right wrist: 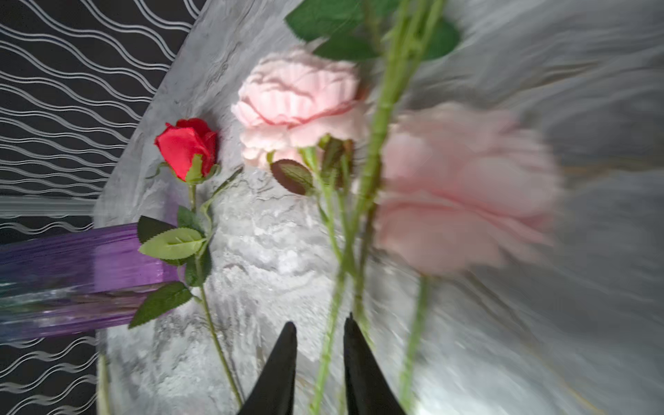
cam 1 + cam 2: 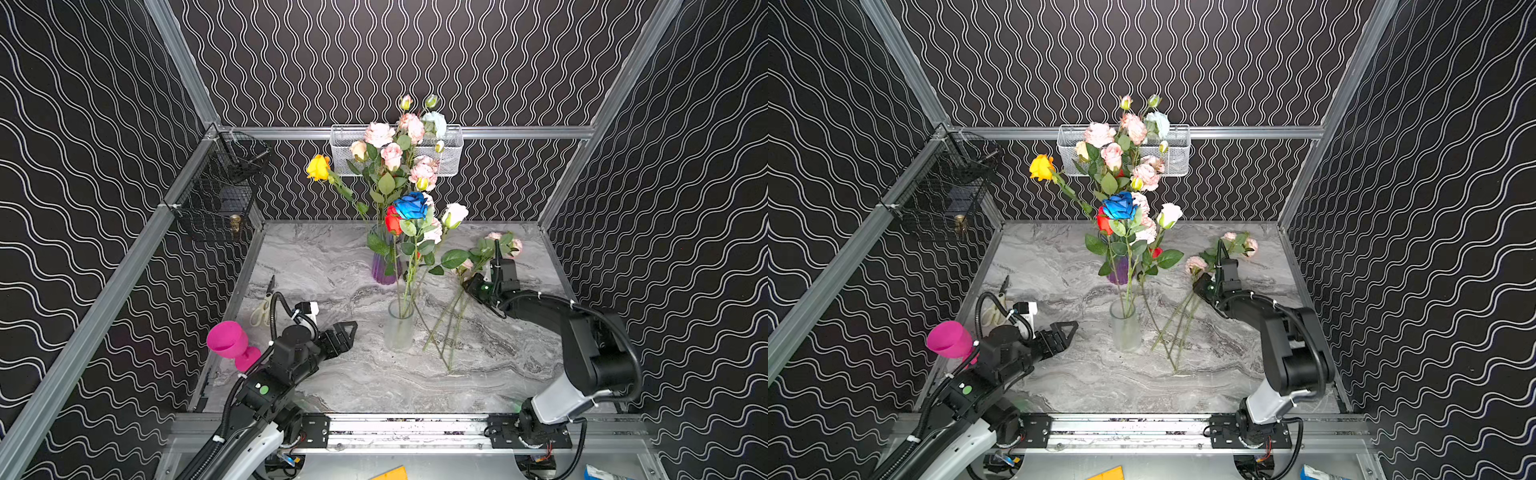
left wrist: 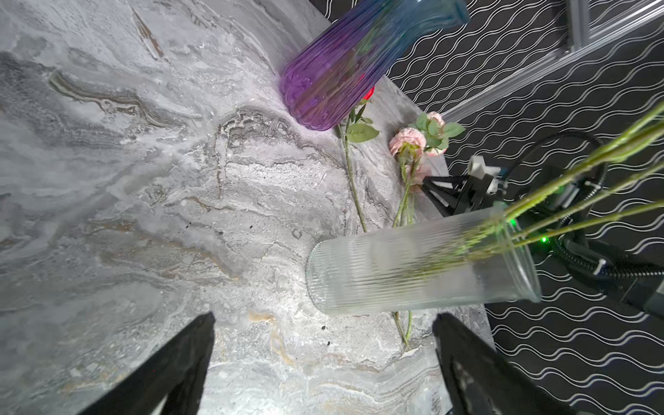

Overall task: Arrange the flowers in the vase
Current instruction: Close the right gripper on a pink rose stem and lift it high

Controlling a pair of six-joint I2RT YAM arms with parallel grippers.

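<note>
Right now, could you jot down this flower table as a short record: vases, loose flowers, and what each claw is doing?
clear vase: upright, mid-table, holding a blue rose and a white rose
purple vase: upright behind it, holding pink blooms and a yellow rose
unplaced: pink spray and red rose on the table right of the vases
left gripper: open, empty, beside the clear vase
right gripper: jaws narrow, a pink spray stem between them; grip unclear
extras: pink goblet, scissors at left edge

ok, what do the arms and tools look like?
Black jointed links on a pale grey base link: left arm and right arm alike. A ribbed black cable and a white block sit at the left wrist, with a green dot on that forearm. Two black tapered fingers each on the left tool and right tool.
</note>
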